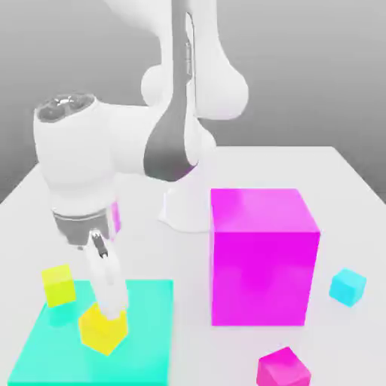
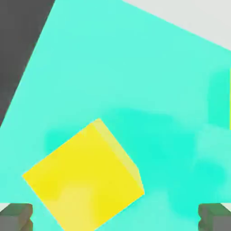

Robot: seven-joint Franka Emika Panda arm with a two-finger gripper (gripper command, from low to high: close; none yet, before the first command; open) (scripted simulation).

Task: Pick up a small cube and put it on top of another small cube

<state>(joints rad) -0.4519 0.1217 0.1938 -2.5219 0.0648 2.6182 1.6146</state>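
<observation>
The jaws (image 1: 105, 301) stand wide open here, and in the hand view the two dark fingertips (image 2: 16, 215) sit far apart with the yellow cube (image 2: 85, 178) between them and nothing pinched. That cube sits on the teal mat (image 1: 147, 332), turned askew but flat, which reads to me as a cube at rest. It's no stack: under it is only the mat, not another cube.

A second small yellow cube (image 1: 58, 285) stands at the mat's far edge, just beside it on the exterior view's left, and looks the likeliest partner for stacking. Off the mat, toward the exterior view's right, the big magenta block (image 1: 260, 256) rises from the desk (image 1: 339, 188); beyond it, further from the mat, is a small cyan cube (image 1: 347, 286), and near the mat's front corner on that side a small magenta cube (image 1: 283, 369).

Now the pose: the white arm (image 1: 83, 162) bends over the mat from behind, wrist low, hand pointing almost straight down onto the askew cube, one pale finger (image 1: 105, 283) reaching to its top. By my reading the task isn't done; a fresh grip needs the jaws squared to the cube's skewed faces, or it may twist away.
</observation>
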